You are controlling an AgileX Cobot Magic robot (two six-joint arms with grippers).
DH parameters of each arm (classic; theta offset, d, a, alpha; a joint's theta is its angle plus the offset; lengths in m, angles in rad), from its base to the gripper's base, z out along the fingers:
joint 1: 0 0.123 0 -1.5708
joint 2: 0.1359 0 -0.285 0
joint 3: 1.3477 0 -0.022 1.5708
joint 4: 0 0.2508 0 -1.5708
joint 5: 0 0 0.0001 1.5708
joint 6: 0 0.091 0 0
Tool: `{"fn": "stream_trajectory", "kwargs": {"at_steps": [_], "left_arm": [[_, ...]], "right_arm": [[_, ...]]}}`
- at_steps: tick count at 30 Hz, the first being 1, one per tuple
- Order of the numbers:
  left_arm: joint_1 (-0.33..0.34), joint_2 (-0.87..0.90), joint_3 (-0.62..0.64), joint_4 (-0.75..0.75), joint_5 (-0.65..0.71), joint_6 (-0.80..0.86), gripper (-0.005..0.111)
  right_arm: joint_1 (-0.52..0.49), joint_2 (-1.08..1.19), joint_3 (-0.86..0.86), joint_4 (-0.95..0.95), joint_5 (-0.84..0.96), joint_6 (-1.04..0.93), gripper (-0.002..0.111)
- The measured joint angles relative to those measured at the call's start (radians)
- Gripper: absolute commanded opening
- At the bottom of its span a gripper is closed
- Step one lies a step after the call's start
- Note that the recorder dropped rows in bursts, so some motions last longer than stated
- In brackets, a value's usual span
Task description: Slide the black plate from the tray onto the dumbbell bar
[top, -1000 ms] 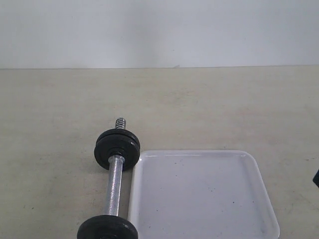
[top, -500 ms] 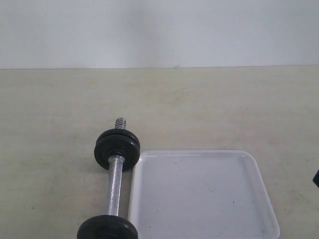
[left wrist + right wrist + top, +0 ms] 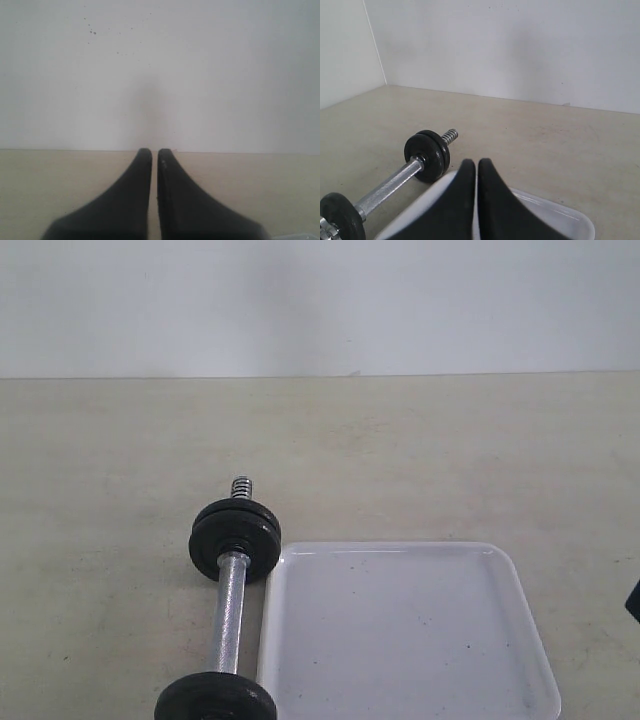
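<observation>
The black plate (image 3: 236,538) is seated on the dumbbell bar (image 3: 229,615), in the pair of discs pressed face to face at the bar's far end; which disc of the pair it is cannot be told. Beyond the pair, the threaded end (image 3: 241,486) is left bare and points far. A near disc (image 3: 215,700) is carried at the bar's other end and is cut by the picture's edge. The tray (image 3: 410,635) is laid just right of the bar, its left rim running alongside the bar. Its far-left corner lies just beside the disc pair, and whether they touch cannot be told. Open desk (image 3: 450,460) is seen left of the bar, right of the tray and far back to the wall (image 3: 320,300). The right end effector (image 3: 476,162) is held with its fingers together over the tray. The left end effector (image 3: 154,151) is likewise closed, gripping nothing, above bare desk and facing the wall.
</observation>
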Motion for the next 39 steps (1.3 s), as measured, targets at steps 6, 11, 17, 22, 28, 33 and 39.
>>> {"fn": "stream_trajectory", "kwargs": {"at_steps": [6,11,17,22,28,33,39], "left_arm": [[0.000,0.000,0.000,0.254,-0.002,0.000,0.004],[0.000,0.000,0.000,0.657,0.002,0.000,0.004],[0.000,0.000,0.000,0.909,0.002,0.000,0.004],[0.000,0.000,0.000,1.268,0.003,0.000,0.004],[0.000,0.000,0.000,1.305,0.003,0.000,0.004],[0.000,0.000,0.000,1.307,0.003,0.000,0.004],[0.000,0.000,0.000,1.395,0.003,0.000,0.004]], "right_arm": [[0.000,0.000,0.000,0.000,0.000,0.000,0.000],[0.000,0.000,0.000,0.000,0.000,0.000,0.000],[0.000,0.000,0.000,0.000,0.000,0.000,0.000],[0.000,0.000,0.000,0.000,0.000,0.000,0.000],[0.000,0.000,0.000,0.000,0.000,0.000,0.000],[0.000,0.000,0.000,0.000,0.000,0.000,0.000],[0.000,0.000,0.000,0.000,0.000,0.000,0.000]]}}
